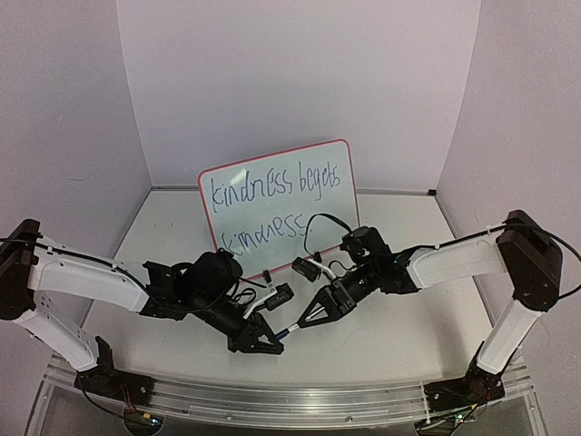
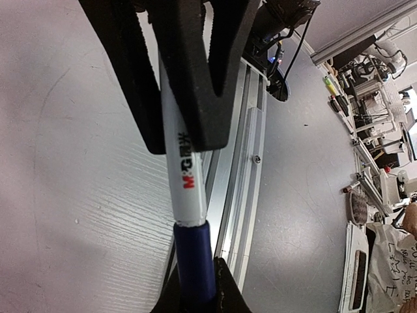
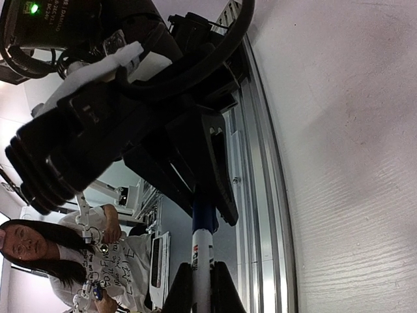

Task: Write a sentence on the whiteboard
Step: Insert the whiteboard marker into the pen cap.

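Observation:
The whiteboard (image 1: 281,204) stands upright at the back centre. The sentence (image 1: 272,188) on it reads "kindness begets kindness" in two dark-blue lines. A marker pen (image 1: 289,331) with a white barrel (image 2: 186,182) and a blue cap (image 2: 194,254) is held between both grippers, low over the table near its front edge. My left gripper (image 1: 275,339) is shut on the blue cap in the left wrist view (image 2: 195,293). My right gripper (image 1: 305,320) is shut on the white barrel in the right wrist view (image 3: 202,293). The pen tip is hidden.
An aluminium rail (image 1: 272,400) runs along the table's front edge, just below the grippers. Two small black parts (image 1: 278,295) lie on the table in front of the board. White walls enclose the table. A person (image 3: 39,254) sits beyond the front edge.

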Available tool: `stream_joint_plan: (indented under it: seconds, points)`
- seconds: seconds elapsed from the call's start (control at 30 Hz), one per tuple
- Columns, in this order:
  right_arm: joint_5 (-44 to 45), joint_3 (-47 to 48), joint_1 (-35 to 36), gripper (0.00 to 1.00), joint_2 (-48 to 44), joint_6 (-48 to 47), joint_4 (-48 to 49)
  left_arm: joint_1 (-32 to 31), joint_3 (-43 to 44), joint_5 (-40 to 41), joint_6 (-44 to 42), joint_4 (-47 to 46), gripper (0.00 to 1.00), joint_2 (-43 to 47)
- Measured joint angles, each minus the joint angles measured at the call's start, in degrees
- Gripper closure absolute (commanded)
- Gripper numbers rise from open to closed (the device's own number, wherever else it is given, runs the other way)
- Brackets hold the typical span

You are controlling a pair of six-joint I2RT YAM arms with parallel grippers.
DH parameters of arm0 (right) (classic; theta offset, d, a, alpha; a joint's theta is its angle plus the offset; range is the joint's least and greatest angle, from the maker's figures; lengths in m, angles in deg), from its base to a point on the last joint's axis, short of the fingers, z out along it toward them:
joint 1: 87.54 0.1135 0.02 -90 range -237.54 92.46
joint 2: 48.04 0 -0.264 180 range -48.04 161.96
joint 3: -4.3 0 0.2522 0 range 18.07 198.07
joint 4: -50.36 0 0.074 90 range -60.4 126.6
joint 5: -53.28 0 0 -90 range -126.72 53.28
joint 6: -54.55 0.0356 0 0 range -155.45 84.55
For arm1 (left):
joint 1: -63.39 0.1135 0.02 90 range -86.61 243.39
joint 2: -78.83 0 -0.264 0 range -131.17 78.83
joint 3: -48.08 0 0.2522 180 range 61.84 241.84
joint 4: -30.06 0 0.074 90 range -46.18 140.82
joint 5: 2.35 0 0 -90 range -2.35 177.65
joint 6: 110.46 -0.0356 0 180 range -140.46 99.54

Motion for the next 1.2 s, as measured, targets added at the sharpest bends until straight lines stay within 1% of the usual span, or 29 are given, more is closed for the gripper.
stream_joint_plan:
  seconds: [0.7,1.2]
  points:
    - [0.05,1.69,1.45,1.0,0.0,0.04,-2.18,0.88,0.02,-4.49,0.7,0.48,1.0,0.04]
    - [-0.35,2.72,2.37,1.0,0.0,0.04,-2.47,2.44,0.02,-10.48,3.63,-0.1,1.0,0.04]
